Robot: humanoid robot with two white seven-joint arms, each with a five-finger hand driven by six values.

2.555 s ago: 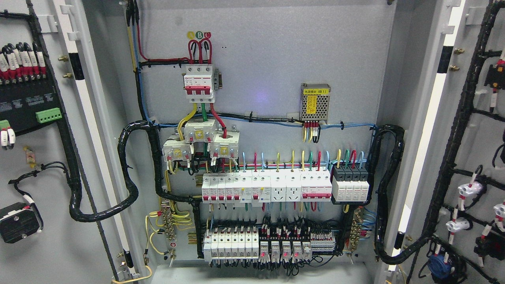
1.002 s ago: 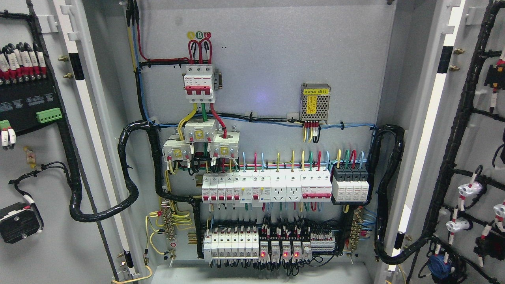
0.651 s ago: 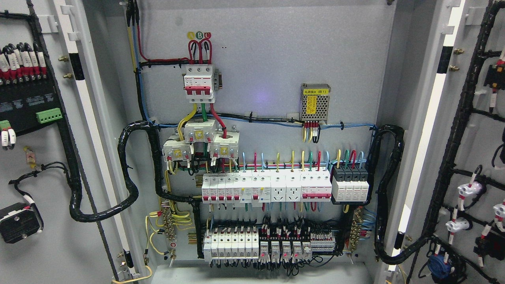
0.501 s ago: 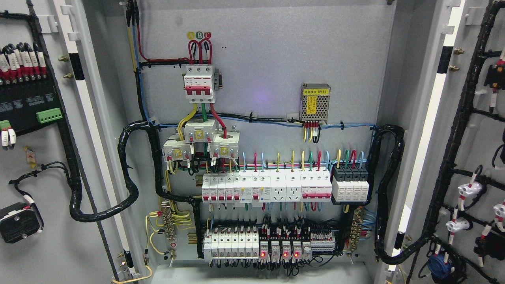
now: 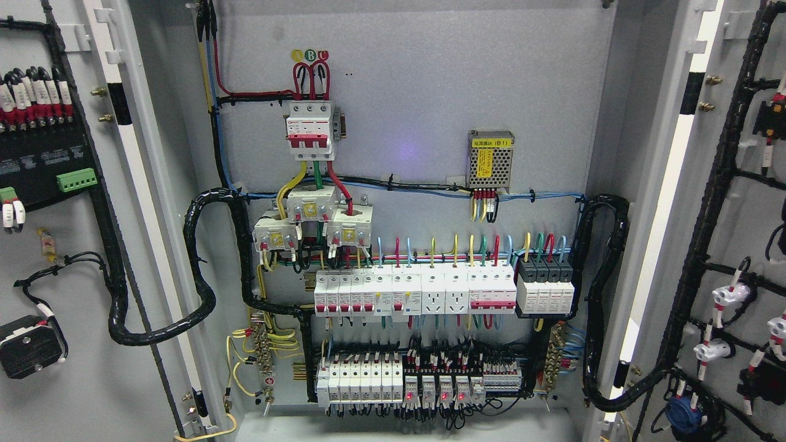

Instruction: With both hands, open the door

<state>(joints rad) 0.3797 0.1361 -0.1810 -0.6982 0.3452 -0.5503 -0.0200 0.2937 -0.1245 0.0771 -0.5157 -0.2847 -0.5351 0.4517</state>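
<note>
Beside cabinet [image 5: 405, 110], both doors [image 5: 73, 368] swung wide.

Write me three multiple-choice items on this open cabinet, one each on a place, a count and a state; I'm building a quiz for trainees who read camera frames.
1. Where does the yellow-labelled power supply module sit?
A. On the back panel, upper right
B. On the left door
C. On the cabinet floor

2. How many round phase markers sit above the top breaker?
A. One
B. Three
C. Five

3. What state are the cabinet doors in?
A. Both shut
B. Only the left door open
C. Both swung open

Key: 1 A, the module is fixed to the grey back panel, right of the breaker. 2 B, three coloured circles stand in a row. 3 C, the left door and right door both show their wired inner faces, and the interior is fully exposed. No hand is in view.
</note>
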